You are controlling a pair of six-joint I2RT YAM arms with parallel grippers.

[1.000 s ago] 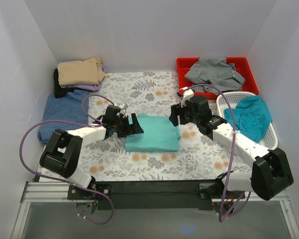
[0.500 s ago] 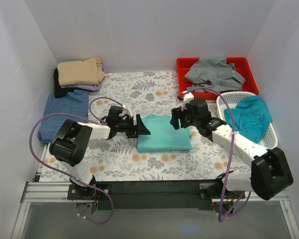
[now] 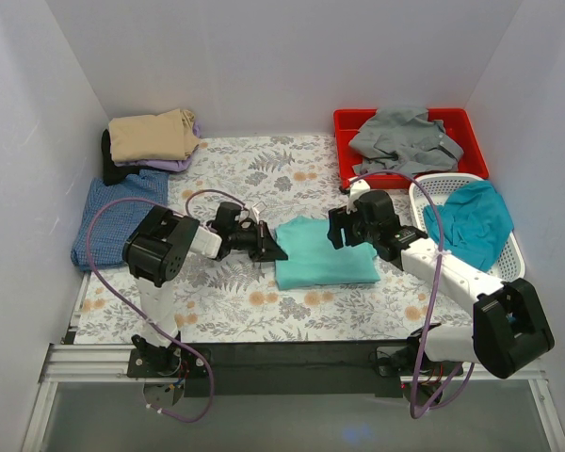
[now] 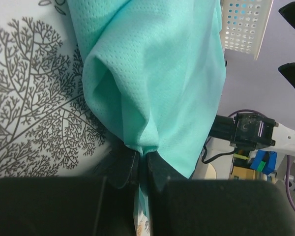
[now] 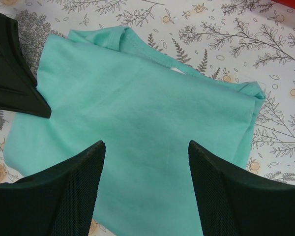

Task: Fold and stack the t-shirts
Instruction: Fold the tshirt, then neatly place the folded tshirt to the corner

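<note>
Left pincer (image 3: 264, 247) is clenched on the edge of the mint green folded cotton t-shirt (image 3: 325, 252). Right pincer (image 3: 341, 226) is released, jaws wide, hanging over the shirt's far corner; I can't tell whether it touches.

Layout: the floral-print table cover (image 3: 226, 301) runs under both pincers. The shirt lies flat on it, from the left pincer's tips to beneath the right one.

My read on the step: move the folded packet, which has so far slid toward the right pincer's side.
- Keep the lift low and slow so the layers don't peel open.
- Have the right pincer take the opposite edge before any lift.
- Re-bite deeper if only the top layer comes up.

What each view adds:
- Top: only this view shows the tan folded tee (image 3: 151, 137) topping the stack, the blue tee (image 3: 118, 212) beside it, and the teal tee (image 3: 471, 221) in the white perforated plastic basket (image 3: 443, 179) beyond the right pincer. It gives no pinch detail.
- Right wrist: an uneven, ragged far edge on the shirt, which the top view flattens out.
- Left wrist: the fabric gathers into a narrow pleat between the shut jaws. The layer count is not readable.
</note>
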